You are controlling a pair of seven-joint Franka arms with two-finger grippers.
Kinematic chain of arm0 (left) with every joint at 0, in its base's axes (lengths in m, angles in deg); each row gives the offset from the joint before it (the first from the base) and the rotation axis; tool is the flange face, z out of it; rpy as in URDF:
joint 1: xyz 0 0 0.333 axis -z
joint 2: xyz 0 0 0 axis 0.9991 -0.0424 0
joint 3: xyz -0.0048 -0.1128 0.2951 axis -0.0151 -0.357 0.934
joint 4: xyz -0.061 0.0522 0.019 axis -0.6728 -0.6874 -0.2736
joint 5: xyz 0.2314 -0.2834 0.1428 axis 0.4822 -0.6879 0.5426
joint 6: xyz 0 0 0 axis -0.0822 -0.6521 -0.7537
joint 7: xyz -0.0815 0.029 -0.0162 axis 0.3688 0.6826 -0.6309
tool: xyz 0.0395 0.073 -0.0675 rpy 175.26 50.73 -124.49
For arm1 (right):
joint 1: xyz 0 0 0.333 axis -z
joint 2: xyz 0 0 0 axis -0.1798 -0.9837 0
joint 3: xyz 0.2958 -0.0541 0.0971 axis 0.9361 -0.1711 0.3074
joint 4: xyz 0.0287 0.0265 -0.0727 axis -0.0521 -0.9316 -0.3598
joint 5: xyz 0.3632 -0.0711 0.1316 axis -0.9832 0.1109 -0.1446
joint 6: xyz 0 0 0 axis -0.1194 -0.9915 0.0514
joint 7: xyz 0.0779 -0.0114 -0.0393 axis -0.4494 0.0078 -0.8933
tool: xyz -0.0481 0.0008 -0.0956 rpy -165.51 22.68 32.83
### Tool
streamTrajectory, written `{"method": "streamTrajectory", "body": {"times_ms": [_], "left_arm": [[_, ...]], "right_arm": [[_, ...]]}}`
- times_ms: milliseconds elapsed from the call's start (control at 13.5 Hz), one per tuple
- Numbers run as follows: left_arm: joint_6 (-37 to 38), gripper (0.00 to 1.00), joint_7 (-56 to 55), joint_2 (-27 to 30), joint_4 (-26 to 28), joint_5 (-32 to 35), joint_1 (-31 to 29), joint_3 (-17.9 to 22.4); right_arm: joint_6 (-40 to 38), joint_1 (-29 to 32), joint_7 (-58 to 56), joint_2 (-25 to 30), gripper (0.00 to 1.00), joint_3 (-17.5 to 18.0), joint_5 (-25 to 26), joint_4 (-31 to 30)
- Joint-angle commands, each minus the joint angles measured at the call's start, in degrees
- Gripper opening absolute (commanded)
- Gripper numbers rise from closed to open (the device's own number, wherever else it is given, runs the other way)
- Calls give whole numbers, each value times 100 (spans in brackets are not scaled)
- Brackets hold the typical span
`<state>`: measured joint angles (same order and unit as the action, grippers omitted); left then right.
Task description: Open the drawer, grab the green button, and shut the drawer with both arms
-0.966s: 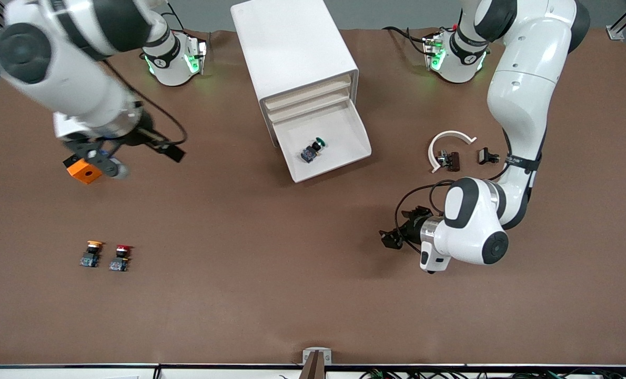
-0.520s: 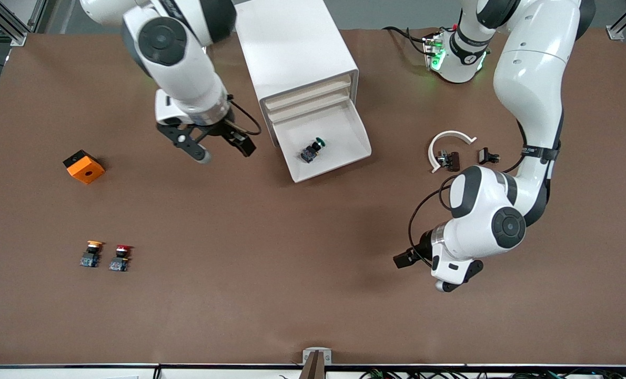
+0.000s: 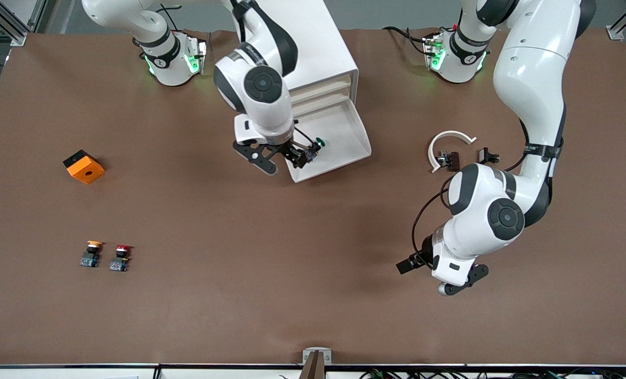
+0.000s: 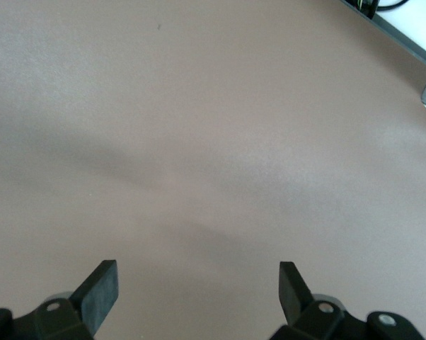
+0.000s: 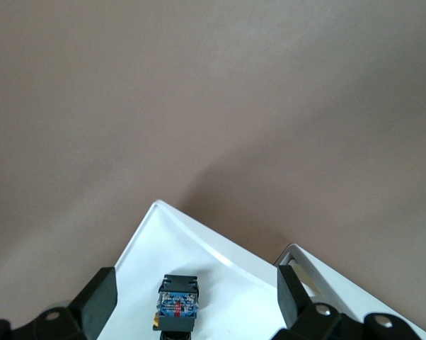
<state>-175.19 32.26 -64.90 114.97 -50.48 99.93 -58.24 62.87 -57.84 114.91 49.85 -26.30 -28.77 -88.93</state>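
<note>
Drawer open, button not yet taken.
My left gripper (image 3: 439, 276) waits with jaws wide and empty over bare brown table; my right gripper (image 3: 281, 158) hangs, jaws wide, holding nothing, over the small green-capped push button (image 3: 312, 149), which lies in the shallow white bottom drawer (image 3: 352, 138), at six o'clock of the white boxy cabinet (image 3: 292, 47).

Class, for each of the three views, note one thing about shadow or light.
Front view: soft arm shadows on the brown table; green lights glow at both bases. Left wrist view: a faint diffuse shadow on bare table ahead of the left gripper. Right wrist view: a soft shadow lies on the table beside the white drawer.
</note>
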Motion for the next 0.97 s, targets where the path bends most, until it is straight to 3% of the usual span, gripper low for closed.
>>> {"method": "streamTrajectory", "body": {"times_ms": [0, 892], "left_arm": [[-97, 100, 49, 64, 105, 148, 21, -27], [-272, 100, 84, -15, 122, 166, 4, -18]], "right_arm": [[5, -244, 174, -261, 100, -66, -89, 186], [726, -675, 290, -798, 100, -66, -326, 186]]}}
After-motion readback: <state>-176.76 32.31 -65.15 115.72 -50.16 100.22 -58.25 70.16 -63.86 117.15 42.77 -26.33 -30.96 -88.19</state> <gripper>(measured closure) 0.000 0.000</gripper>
